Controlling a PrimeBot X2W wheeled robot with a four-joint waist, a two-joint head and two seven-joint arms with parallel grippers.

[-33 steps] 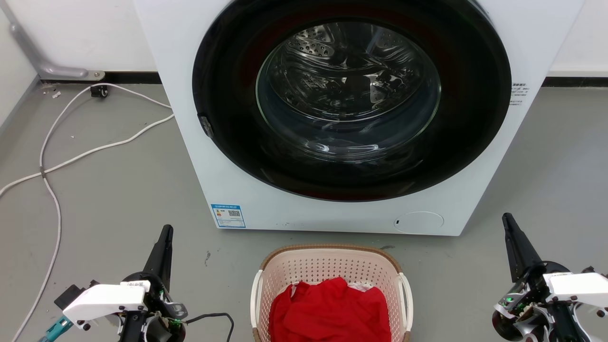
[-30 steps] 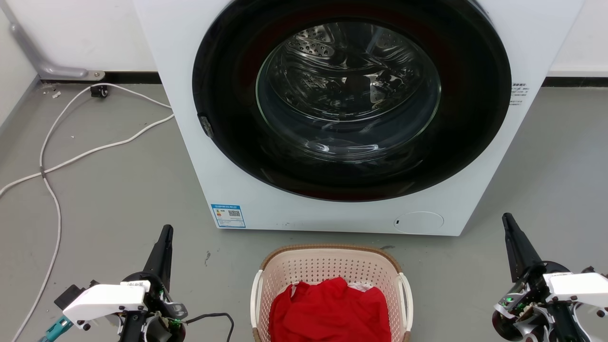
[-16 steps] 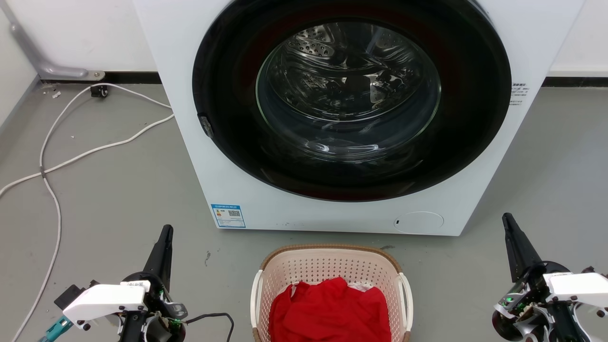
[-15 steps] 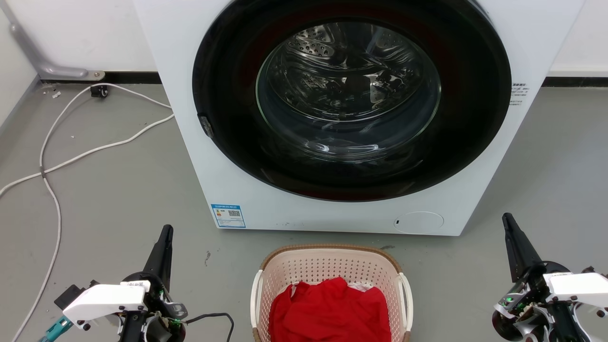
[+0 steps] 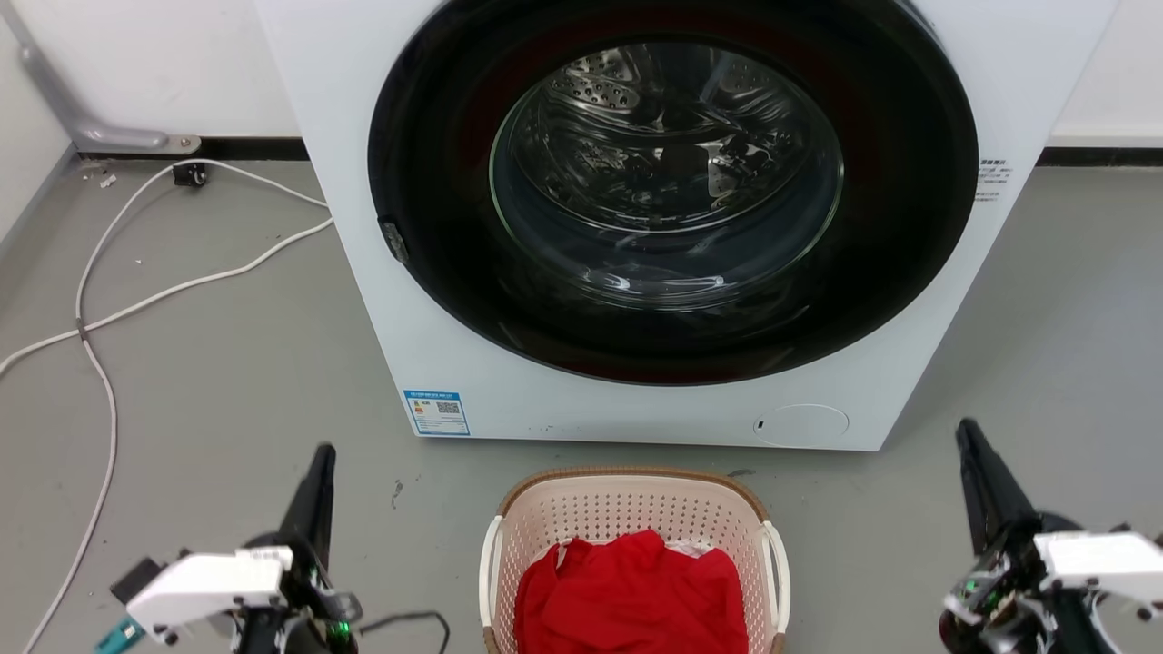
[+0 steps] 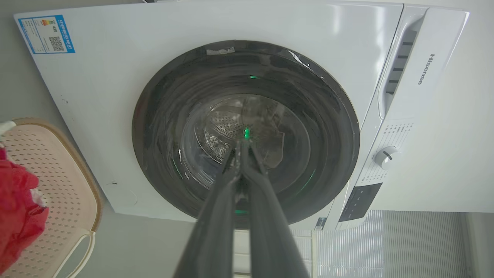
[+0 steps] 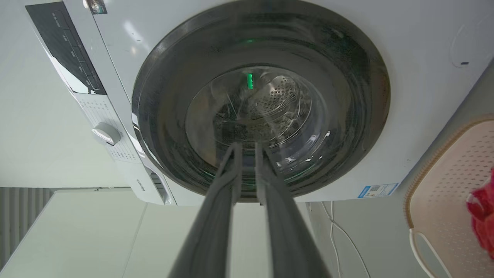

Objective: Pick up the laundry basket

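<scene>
Where "Hisense" lettering ran along its top panel, the washing machine was glossy white; before it sat the perforated cream, brown-rimmed laundry basket, holding crumpled red cloth. The left gripper was pressed together; the right gripper stood narrowly parted.

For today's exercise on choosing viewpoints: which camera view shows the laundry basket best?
The head view: the laundry basket sits centred, with its brown rim, both white handles and the red cloth inside, though its near end is cropped. Each wrist view catches one end at an edge.
</scene>
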